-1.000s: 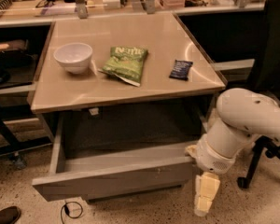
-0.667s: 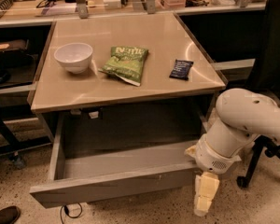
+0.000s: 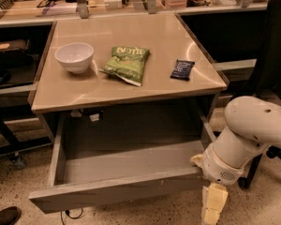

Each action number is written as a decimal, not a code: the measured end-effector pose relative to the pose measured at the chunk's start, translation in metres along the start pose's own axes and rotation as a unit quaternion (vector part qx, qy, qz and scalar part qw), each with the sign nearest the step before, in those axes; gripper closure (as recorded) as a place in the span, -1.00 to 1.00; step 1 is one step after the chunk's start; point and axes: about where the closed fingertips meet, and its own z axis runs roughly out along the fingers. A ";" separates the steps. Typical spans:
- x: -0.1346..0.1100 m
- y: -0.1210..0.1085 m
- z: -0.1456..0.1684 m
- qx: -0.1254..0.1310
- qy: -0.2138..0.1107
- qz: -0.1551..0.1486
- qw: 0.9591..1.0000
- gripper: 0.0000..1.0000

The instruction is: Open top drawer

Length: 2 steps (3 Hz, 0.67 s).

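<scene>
The top drawer (image 3: pixel 117 192) is a grey, handleless drawer under the tan tabletop. It stands pulled far out toward me, and its inside looks bare. My white arm (image 3: pixel 246 139) comes in from the right. Its wrist rests against the drawer's front right corner. My gripper (image 3: pixel 212 204), pale yellow, hangs just below that corner beside the drawer front. No other drawer fronts show.
On the tabletop (image 3: pixel 131 90) lie a white bowl (image 3: pixel 75 56), a green chip bag (image 3: pixel 127 63) and a dark blue snack bar (image 3: pixel 182 69). A black chair (image 3: pixel 274 55) stands behind my arm at the right. A shoe (image 3: pixel 4 215) shows at the bottom left. A cluttered counter runs along the back.
The drawer has slid further out toward me. My wrist and gripper have stayed at its front right corner.
</scene>
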 end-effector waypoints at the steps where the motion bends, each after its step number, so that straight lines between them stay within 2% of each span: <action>1: 0.004 0.012 0.001 -0.007 0.003 0.000 1.000 -1.00; 2: 0.007 0.020 0.001 -0.008 0.003 0.002 1.000 -1.00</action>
